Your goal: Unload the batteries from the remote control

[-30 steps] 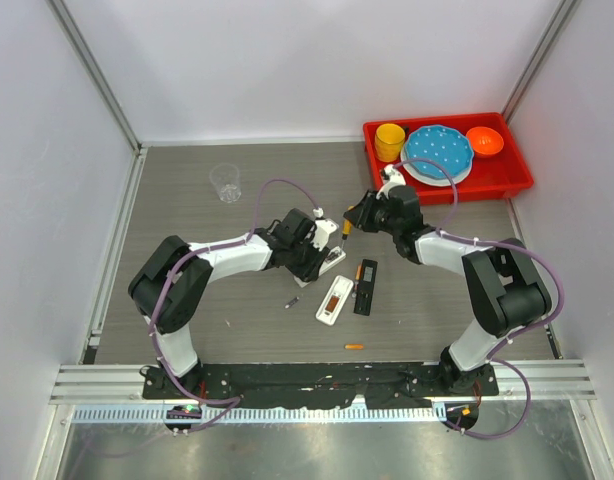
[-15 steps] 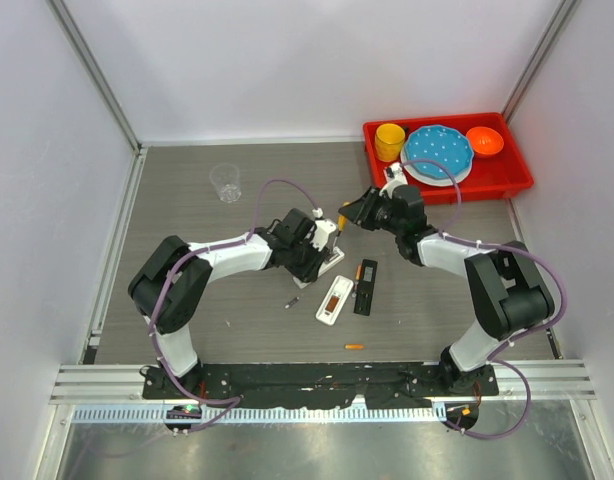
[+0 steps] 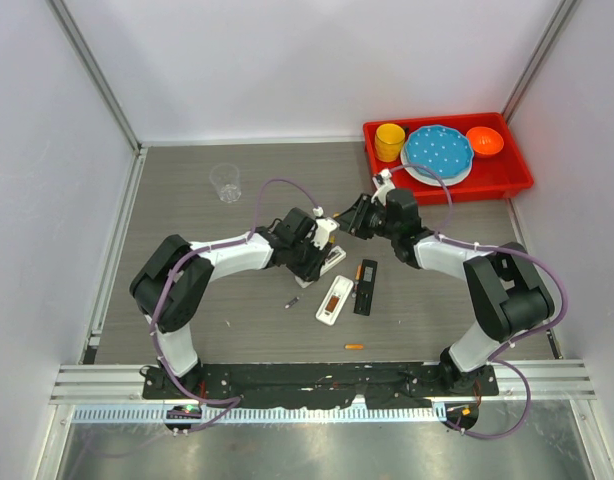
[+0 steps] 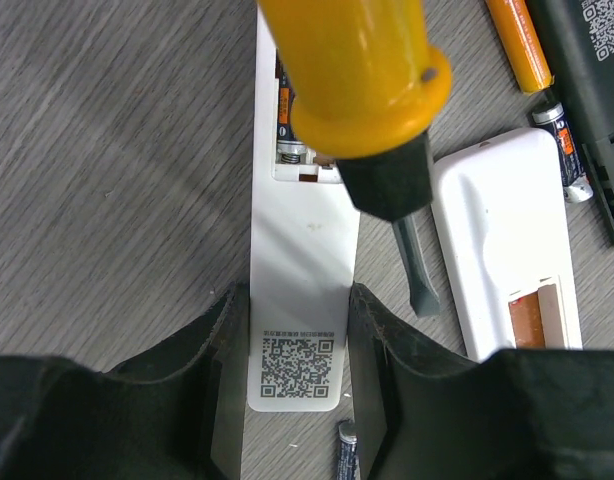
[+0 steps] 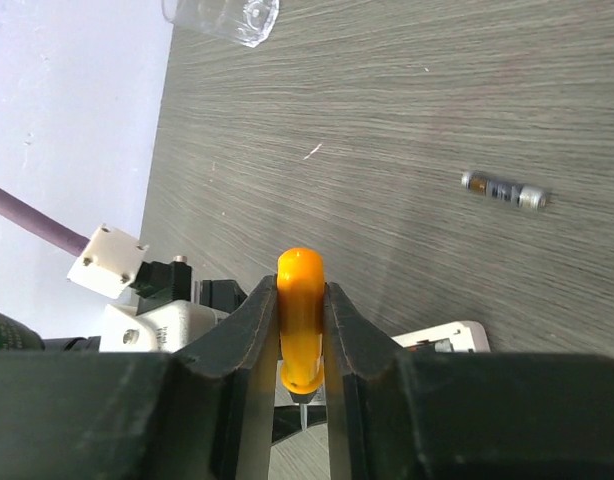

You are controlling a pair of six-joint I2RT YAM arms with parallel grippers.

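Observation:
My left gripper is shut on the end of a white remote lying on the table; it also shows in the top view. The remote's open compartment holds a dark battery. My right gripper is shut on an orange-handled screwdriver, just right of the left gripper in the top view. The handle hangs over the compartment, and the blade tip shows between the two white remotes. A second white remote holds an orange battery.
Loose batteries lie about: orange and dark by a black remote, dark, orange. A clear cup stands far left. A red tray with cup, plate and bowl is far right.
My right gripper has moved a little left with the screwdriver, closer over the remote held by my left gripper. The left gripper has stayed in place.

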